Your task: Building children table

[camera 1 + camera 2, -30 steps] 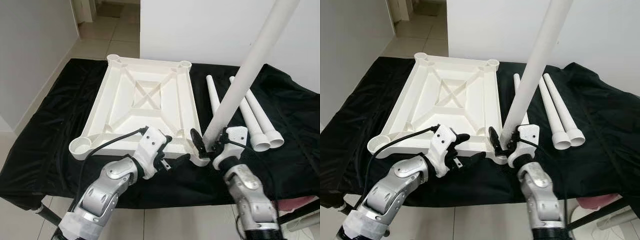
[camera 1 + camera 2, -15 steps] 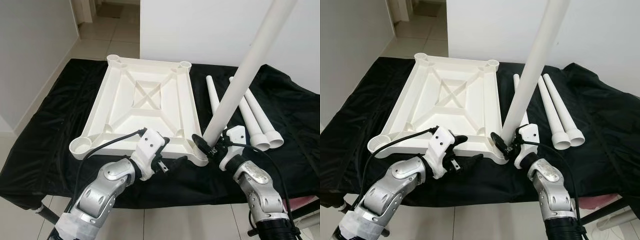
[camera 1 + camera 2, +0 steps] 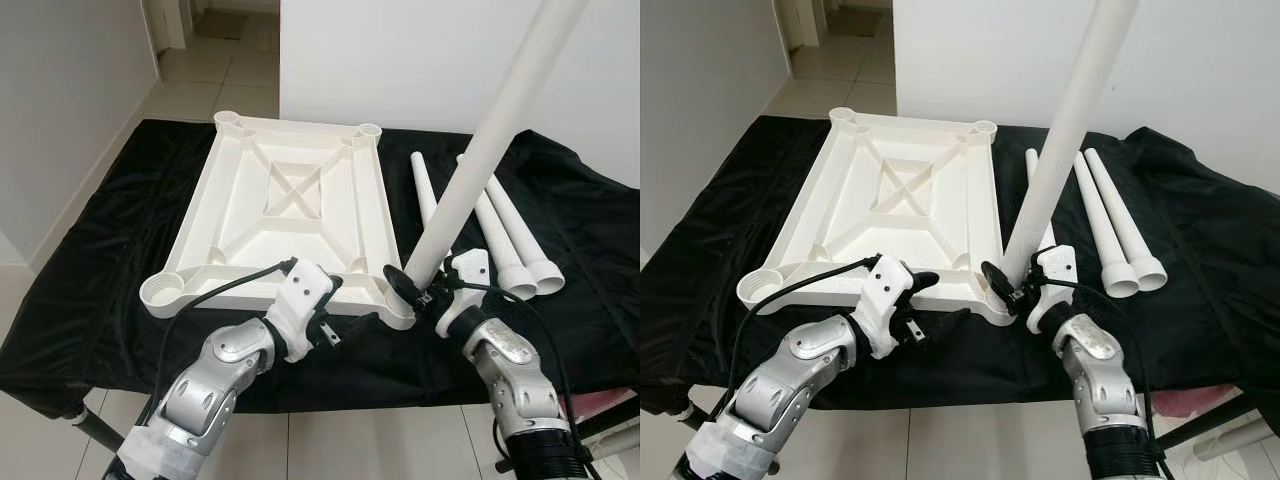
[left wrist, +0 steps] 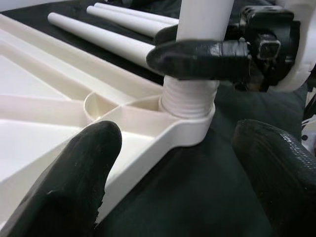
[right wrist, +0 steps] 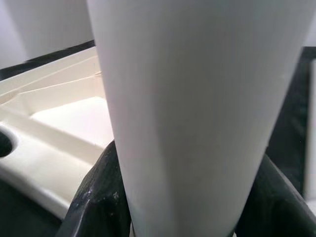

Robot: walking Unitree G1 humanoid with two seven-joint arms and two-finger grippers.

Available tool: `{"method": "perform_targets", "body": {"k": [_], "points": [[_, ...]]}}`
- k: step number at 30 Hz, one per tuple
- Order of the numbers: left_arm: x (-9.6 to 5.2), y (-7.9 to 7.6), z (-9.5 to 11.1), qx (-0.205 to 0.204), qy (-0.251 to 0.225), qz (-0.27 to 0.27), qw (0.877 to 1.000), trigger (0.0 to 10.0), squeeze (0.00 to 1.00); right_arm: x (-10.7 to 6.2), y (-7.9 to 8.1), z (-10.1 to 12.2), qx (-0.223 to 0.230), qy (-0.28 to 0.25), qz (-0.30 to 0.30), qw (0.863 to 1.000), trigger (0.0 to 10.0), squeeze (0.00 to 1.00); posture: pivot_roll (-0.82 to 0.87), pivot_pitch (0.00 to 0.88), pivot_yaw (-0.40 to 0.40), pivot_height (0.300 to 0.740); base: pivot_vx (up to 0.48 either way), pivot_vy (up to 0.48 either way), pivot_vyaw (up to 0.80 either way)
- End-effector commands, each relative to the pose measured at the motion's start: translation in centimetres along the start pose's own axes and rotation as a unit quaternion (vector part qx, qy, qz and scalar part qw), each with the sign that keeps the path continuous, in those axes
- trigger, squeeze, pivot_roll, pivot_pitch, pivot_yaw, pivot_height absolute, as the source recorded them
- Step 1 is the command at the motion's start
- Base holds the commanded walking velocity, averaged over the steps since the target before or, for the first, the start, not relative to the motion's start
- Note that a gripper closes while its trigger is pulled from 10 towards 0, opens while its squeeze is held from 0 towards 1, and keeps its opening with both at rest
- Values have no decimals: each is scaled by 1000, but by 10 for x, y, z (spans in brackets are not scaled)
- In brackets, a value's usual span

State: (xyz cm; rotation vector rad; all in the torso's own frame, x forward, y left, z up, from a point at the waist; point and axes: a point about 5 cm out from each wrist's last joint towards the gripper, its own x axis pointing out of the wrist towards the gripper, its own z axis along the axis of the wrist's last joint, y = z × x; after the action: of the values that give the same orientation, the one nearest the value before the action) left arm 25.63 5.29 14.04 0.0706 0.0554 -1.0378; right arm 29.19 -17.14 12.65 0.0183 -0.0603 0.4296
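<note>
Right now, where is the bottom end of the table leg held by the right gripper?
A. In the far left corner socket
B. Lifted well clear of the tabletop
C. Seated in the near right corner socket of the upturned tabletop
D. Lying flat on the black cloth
C: the left wrist view shows the table leg's threaded end sitting in the corner socket of the upturned tabletop, with the right gripper clamped just above.

A plain black cloth [image 3: 90, 260] drapes the table. The ribbed plastic tabletop panel [image 3: 290, 215] is cream-white, as are the upright tapered plastic leg [image 3: 490, 150] and three loose legs [image 3: 505, 235]. Floor tiles [image 3: 215, 75] are pale beige.
</note>
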Motion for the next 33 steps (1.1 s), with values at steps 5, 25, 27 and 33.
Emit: {"method": "perform_targets", "body": {"k": [5, 25, 27, 33], "points": [[-1, 5, 3, 9, -7, 1, 1000, 10000, 0, -5, -7, -10, 11, 20, -90, 996, 10000, 0, -3, 0, -22, 740, 0, 0, 0], [-3, 13, 2, 8, -18, 36, 999, 10000, 0, 8, 47, -8, 96, 10, -218, 971, 10000, 0, -6, 0, -45, 740, 0, 0, 0], [-2, 14, 1, 9, -18, 36, 999, 10000, 0, 9, 49, -7, 96, 7, -215, 972, 10000, 0, -9, 0, -42, 740, 0, 0, 0], [0, 16, 2, 9, -23, 36, 999, 10000, 0, 8, 44, -6, 88, 5, -227, 970, 10000, 0, -9, 0, -47, 740, 0, 0, 0]]}}
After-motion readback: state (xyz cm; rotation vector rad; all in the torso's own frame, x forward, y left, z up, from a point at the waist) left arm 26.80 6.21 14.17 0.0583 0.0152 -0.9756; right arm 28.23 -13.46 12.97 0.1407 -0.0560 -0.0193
